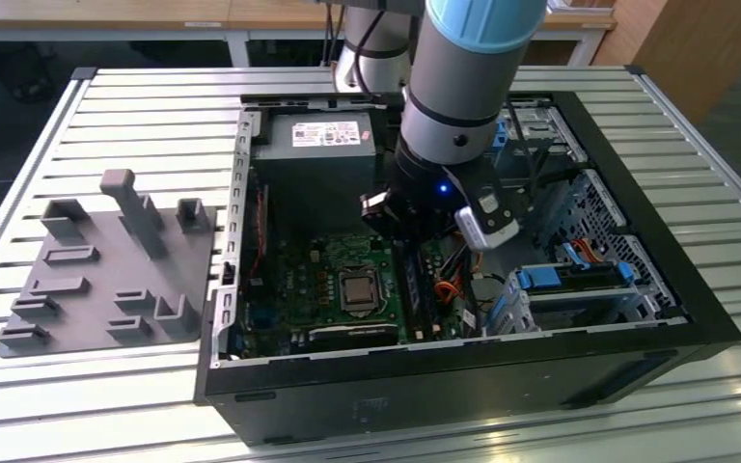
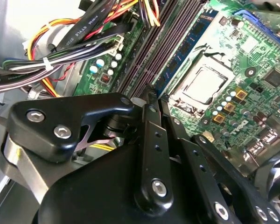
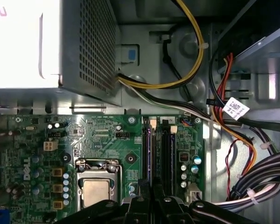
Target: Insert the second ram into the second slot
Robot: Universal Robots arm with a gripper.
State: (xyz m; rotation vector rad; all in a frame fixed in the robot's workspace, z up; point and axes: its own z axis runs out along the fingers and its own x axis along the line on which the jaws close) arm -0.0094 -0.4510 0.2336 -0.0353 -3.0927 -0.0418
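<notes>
Clerk: Position in the exterior view?

Inspector: Arm (image 1: pixel 454 96) is reaching down into the open computer case (image 1: pixel 699 328), which is lying on the slatted table (image 1: pixel 151 96). Gripper (image 1: pixel 412 241) is hanging low over the green board, just beside the processor socket (image 1: pixel 355 289), on the exterior view's right of it. Second ram (image 1: pixel 411 289) is standing on edge among the slots directly beneath, its long axis running from the gripper toward the case's near wall. Grey tray (image 1: pixel 107 275) is sitting well apart on the exterior view's left.

Clerk: Second wrist view?

Inspector: Fingers (image 2: pixel 149 121) are showing drawn narrow, tips almost together, and are meeting the near end of the slots. A blue-green stick with dark chips (image 2: pixel 186 44) is standing in the slot closest to the socket (image 2: pixel 200 84) and stretching straight away from the tips, in line with them. I am judging that stick to be the second ram. I cannot tell which numbered slot it is occupying.

Clerk: First wrist view?

Inspector: The slim gap of the gripper (image 3: pixel 151 184) is lining up over the stick's top edge (image 3: pixel 149 149), which is running off toward the power supply (image 3: pixel 84 46). The fingers are not pinching that edge; I cannot tell whether they are bearing on it, nor how deep the stick is sitting. Cable bundle (image 3: pixel 252 186) is lying beyond the slots, on the side away from the socket (image 3: pixel 97 189), apart from the fingers.
</notes>
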